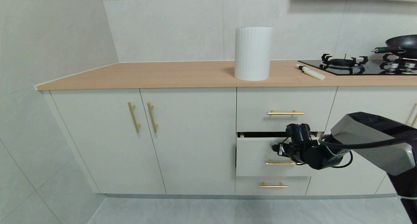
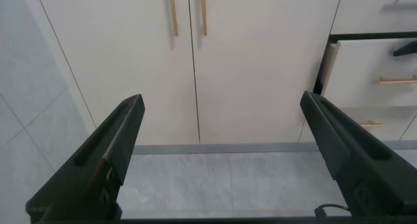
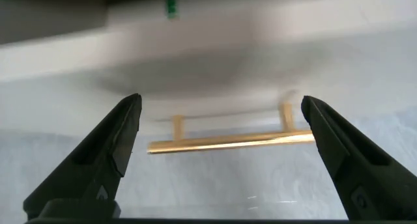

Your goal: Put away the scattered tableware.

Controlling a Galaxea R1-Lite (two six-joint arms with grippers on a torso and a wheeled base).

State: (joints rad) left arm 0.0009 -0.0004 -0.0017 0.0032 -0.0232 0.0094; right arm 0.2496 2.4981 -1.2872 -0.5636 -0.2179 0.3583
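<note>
A cream-coloured utensil [image 1: 310,72] lies on the wooden counter [image 1: 169,75] beside the hob. A tall white ribbed container [image 1: 253,53] stands upright to its left. Below, the middle drawer [image 1: 257,155] is pulled out a little, with a dark gap above its front. My right gripper [image 1: 276,148] is right at that drawer's front, just above its gold handle [image 1: 280,163]. In the right wrist view the right gripper [image 3: 220,101] is open, with the gold handle [image 3: 228,142] between its fingers [image 3: 117,146] but untouched. My left gripper [image 2: 221,101] is open and empty, low before the cabinet doors [image 2: 189,61].
A black gas hob [image 1: 358,66] with a dark wok [image 1: 402,45] takes the counter's right end. A closed top drawer [image 1: 285,113] and bottom drawer [image 1: 273,185] flank the open one. Two cabinet doors with gold handles [image 1: 143,116] are to the left. A tiled wall closes the left side.
</note>
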